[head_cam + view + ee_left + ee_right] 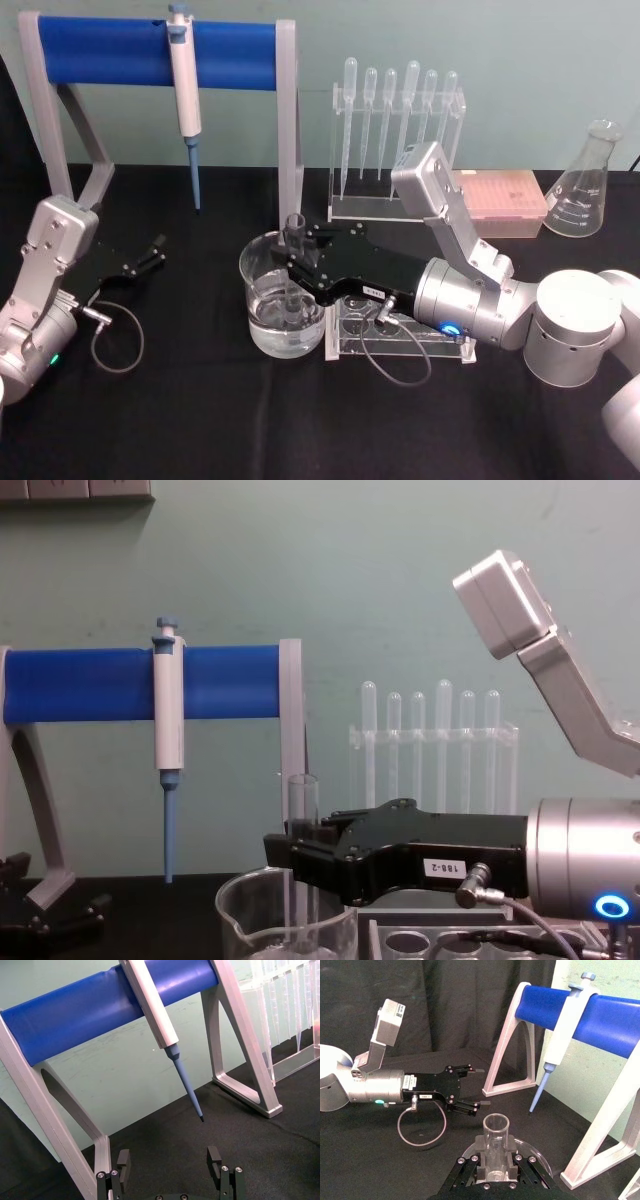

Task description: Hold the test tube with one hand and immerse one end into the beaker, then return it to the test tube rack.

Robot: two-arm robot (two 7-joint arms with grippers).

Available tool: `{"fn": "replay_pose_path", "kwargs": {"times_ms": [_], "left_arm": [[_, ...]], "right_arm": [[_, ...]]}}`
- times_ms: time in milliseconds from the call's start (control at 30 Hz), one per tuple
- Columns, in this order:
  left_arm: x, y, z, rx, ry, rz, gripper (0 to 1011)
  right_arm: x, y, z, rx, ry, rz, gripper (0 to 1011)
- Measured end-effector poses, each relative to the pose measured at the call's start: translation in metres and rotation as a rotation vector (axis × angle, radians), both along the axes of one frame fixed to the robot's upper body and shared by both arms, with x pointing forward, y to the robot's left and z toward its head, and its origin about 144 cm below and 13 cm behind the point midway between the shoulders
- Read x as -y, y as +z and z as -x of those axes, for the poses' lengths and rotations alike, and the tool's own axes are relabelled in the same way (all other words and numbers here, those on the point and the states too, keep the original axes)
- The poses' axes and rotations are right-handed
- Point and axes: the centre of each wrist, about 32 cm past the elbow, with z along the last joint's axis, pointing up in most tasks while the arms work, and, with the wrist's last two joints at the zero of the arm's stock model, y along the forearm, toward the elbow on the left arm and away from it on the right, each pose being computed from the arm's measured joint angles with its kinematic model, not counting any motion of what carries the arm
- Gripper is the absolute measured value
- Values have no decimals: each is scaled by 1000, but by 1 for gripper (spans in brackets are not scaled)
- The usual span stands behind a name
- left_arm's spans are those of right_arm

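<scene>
Dip step, I'd say. My right gripper [296, 262] is clamped on the test tube [295, 230] approx. mid-length. Tube is upright, open end up, lower end down inside the beaker [262, 318] and, as far as I can judge, in the water [285, 335] at the bottom. Beaker stands on the black table [200, 420], just beside the clear rack [410, 348], which lies under my right wrist. Left gripper [150, 255] is parked low on the table, well to the left, jaws apart, holding nothing.

Next, prob.: lift straight up till the tube's bottom clears the beaker rim, no tilt. Then over to a rack hole and down slow; it's glass near glass, so no knocks.

Writing: white label [428, 867] on my right gripper reads 188-2, upside down in chest view. Left gripper's label is too small to read. Flask [580, 195] at far right has scale marks, illegible.
</scene>
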Motion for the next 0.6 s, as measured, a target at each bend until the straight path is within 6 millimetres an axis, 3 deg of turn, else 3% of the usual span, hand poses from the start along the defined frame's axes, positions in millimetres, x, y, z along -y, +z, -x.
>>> {"fn": "replay_pose_path", "kwargs": {"times_ms": [600], "left_arm": [[0, 0, 0, 0, 0, 0, 1000]], "right_arm": [[0, 0, 0, 0, 0, 0, 226]]}}
